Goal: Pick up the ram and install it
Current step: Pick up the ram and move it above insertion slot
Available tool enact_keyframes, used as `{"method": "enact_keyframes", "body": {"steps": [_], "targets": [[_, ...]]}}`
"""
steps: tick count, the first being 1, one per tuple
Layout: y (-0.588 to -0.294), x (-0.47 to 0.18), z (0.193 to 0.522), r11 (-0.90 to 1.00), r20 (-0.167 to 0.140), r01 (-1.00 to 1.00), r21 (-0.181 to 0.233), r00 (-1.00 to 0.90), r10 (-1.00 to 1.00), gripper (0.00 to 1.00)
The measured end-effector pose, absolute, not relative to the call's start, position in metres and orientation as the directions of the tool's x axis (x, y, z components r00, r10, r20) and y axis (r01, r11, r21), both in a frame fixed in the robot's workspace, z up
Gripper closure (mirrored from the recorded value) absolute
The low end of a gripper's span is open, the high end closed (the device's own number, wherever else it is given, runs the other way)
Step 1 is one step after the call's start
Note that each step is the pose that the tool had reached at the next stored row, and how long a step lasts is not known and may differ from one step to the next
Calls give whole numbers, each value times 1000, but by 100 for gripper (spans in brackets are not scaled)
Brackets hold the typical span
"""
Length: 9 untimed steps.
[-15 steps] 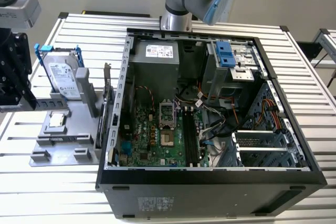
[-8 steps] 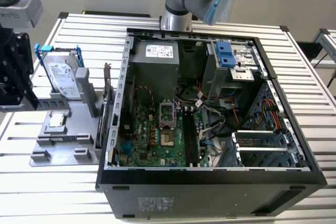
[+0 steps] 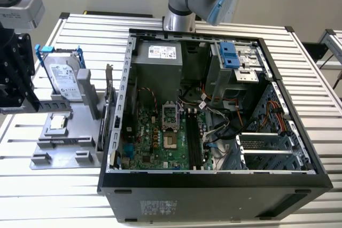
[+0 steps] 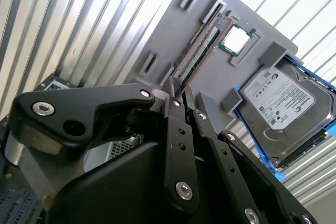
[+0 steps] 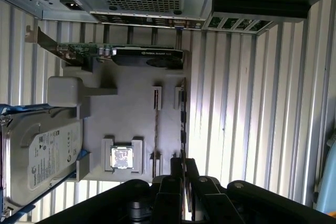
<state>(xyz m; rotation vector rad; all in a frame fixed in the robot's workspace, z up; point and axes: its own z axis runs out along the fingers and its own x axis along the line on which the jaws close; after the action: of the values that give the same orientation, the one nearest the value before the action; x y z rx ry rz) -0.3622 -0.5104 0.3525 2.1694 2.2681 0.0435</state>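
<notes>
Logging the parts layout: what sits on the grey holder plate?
On the grey holder plate: the ram on edge in a slot, the processor chip, the hard drive and a graphics card. The pincer hides the ram's near end.

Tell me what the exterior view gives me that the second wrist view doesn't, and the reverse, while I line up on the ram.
From the exterior view: the open computer case with its motherboard, standing beside the grey tray, and the arm's base at the case's far side. From the second wrist view: the ram standing on edge in a slot of the tray, with the gripper right at its near end. In both: the tray, the hard drive in its blue bracket and the processor chip.
</notes>
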Motion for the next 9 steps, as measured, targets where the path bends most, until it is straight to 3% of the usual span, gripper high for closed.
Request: {"method": "enact_keyframes", "body": {"steps": [9], "targets": [[-510,-361,353,44,17,999,22,-45,999,100]]}}
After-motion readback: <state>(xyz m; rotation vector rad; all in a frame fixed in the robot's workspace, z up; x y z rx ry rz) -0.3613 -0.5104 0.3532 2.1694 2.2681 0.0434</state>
